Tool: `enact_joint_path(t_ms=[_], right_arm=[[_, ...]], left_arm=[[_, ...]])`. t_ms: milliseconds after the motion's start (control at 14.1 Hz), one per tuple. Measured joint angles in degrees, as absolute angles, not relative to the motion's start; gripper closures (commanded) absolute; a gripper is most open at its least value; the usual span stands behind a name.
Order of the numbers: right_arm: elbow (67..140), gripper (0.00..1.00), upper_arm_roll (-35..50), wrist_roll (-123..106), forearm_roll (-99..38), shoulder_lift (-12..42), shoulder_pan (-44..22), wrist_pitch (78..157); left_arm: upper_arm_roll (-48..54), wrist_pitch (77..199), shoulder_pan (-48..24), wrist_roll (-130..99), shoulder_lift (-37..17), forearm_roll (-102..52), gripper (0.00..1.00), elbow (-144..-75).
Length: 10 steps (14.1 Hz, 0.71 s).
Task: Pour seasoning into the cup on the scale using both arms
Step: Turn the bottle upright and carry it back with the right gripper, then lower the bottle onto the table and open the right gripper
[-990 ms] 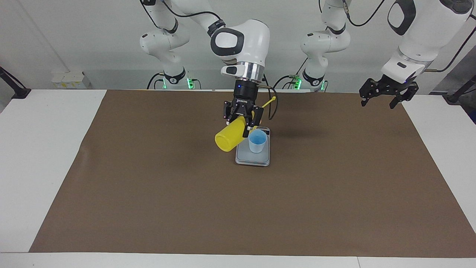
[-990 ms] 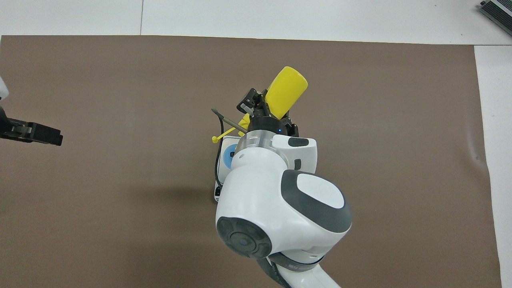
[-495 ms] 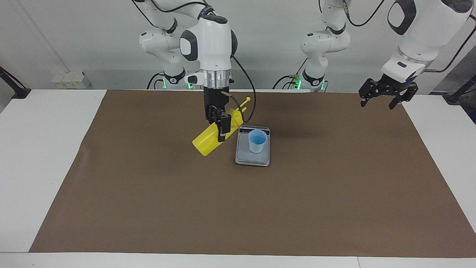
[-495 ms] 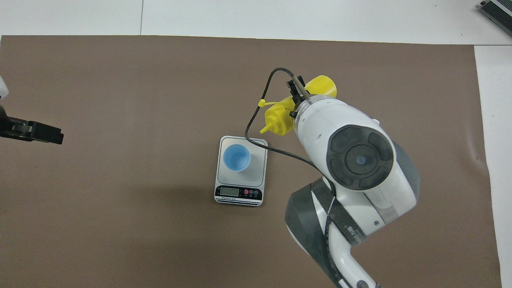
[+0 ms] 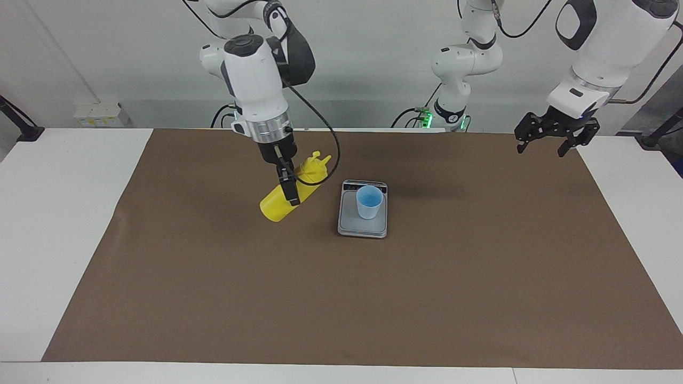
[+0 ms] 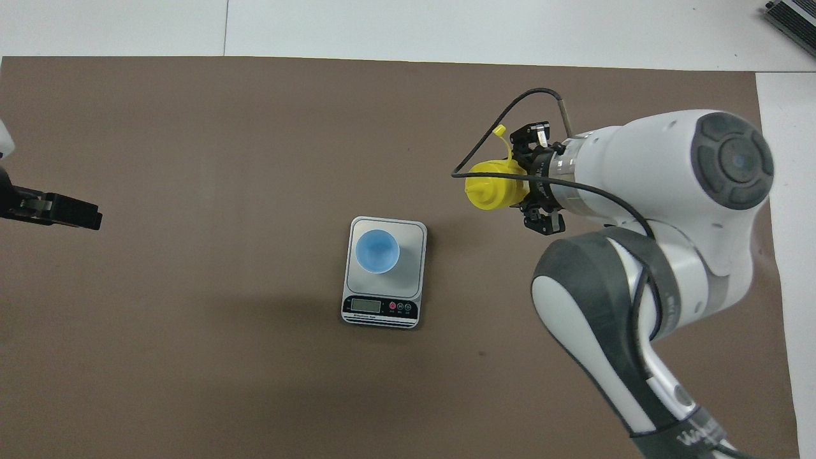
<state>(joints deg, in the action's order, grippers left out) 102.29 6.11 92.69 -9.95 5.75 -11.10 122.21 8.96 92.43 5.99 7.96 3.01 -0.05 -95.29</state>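
**Now: bottle held aloft beside the scale, cup waiting on the plate**

Now the yellow bottle (image 5: 288, 193) hangs tilted in the air, nozzle end up and angled toward the scale's side, flat base low and pointing away from the scale. Its thin tethered cap (image 6: 500, 131) sticks out from the nozzle end. The right gripper (image 5: 288, 185) is clamped on the bottle's body, one finger on each side, and the right arm (image 5: 255, 74) comes down to it from above. Gripper and bottle are over bare brown mat (image 5: 213, 298), toward the right arm's end of the table from the scale, and not above the cup.

Beside the gripper, the scale (image 5: 363, 225) lies flat on the mat, its dark display strip (image 6: 380, 308) on the edge nearest the robots. The light blue cup (image 5: 369, 202) stands upright on the grey weighing plate, open mouth up, apart from the bottle and from both grippers. Whether anything is in the cup cannot be told.

Well apart from all this, the left gripper (image 5: 555, 140) waits in the air over the mat's edge at the left arm's end of the table, its fingers spread apart and holding nothing. The brown mat covers most of the white table (image 5: 64, 213).
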Motion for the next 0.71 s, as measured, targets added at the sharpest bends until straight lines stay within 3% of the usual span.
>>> enact_joint_path(t_ms=[283, 707], right_arm=[[105.74, 1.0, 6.03, 86.41, -24.2, 5.83, -3.97, 120.46], [112.2, 1.0, 5.96, 82.0, -34.24, 6.62, 5.4, 118.29]], left_arm=[[8.97, 92.43, 5.92, 7.96, 3.01, -0.06, 0.0, -95.29], [8.97, 92.43, 5.75, 7.96, 3.01, -0.06, 0.0, -95.29]])
